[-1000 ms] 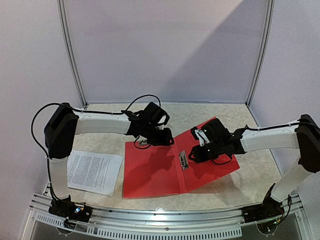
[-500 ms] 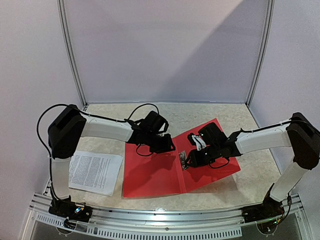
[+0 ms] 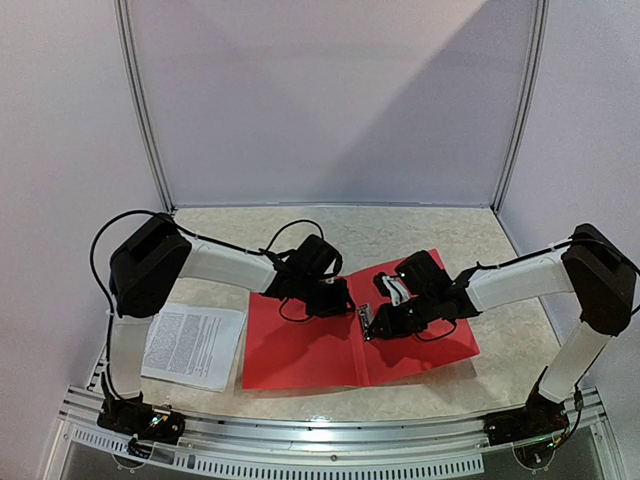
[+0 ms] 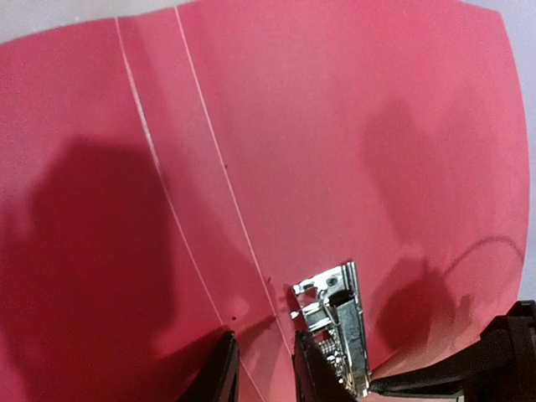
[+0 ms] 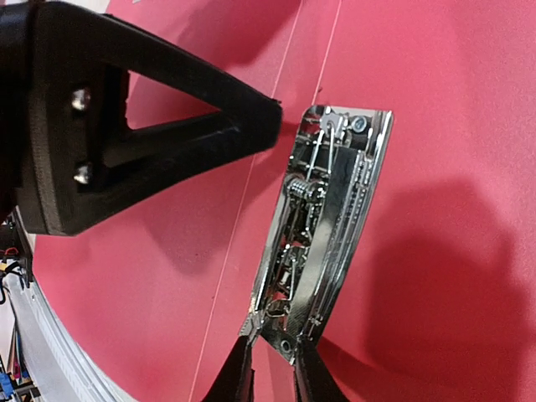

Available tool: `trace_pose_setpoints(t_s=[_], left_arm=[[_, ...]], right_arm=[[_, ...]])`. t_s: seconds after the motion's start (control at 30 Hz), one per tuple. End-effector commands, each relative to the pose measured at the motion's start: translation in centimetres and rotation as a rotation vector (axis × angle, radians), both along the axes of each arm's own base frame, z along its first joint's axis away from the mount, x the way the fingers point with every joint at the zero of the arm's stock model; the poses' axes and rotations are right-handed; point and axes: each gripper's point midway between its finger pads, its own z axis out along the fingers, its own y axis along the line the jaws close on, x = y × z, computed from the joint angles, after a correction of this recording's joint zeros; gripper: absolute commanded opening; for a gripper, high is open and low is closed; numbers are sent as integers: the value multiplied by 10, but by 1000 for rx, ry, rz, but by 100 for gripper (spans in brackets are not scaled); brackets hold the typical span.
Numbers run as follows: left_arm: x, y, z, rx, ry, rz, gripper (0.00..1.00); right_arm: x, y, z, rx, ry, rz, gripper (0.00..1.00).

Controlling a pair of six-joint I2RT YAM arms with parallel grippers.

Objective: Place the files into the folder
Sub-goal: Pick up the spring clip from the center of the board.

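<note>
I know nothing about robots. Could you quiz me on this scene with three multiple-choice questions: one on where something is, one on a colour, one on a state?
1. Where are the paper sheets?
A. Inside the folder
B. On the table, to the left of the folder
C. Leaning against the back wall

2. What colour is the folder?
A. Green
B. Blue
C. Red

3. How does the folder lie?
A. Open and flat, its metal clip showing
B. Shut
C. Standing on edge

Answers:
1. B: the paper sheets lie on the table next to the folder's left edge, in the top view.
2. C: the folder is red in every view.
3. A: both covers are spread out flat, and the metal clip is bare near the spine.
</note>
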Motion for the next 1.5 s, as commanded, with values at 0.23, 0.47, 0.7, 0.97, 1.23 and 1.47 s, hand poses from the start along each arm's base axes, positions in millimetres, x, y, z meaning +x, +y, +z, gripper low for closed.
trace_pose_setpoints(t_s=[0.23,0.47,0.7,0.97,1.23,1.47], left_arm=[[-7,-12,-17,-9,29,-6,18],[-12,-7,-21,-16,54,17,7],[-15,-7,-23,-14,67,39,0],[-17,-5,-27,-12,80,49,0],[-20,-4,-28,-16,95,47,0],[-20,-3,-28,-12,89,51,0]], right_arm=[[-12,2,-15,21,58,14,15],[-7,-2,-3,11,12,-5,22],[-6,5,13,56,-12,1,20],[-11,15,18,109,-9,31,17],[-8,11,6,75,10,5,17],[-12,12,-5,60,52,10,16]])
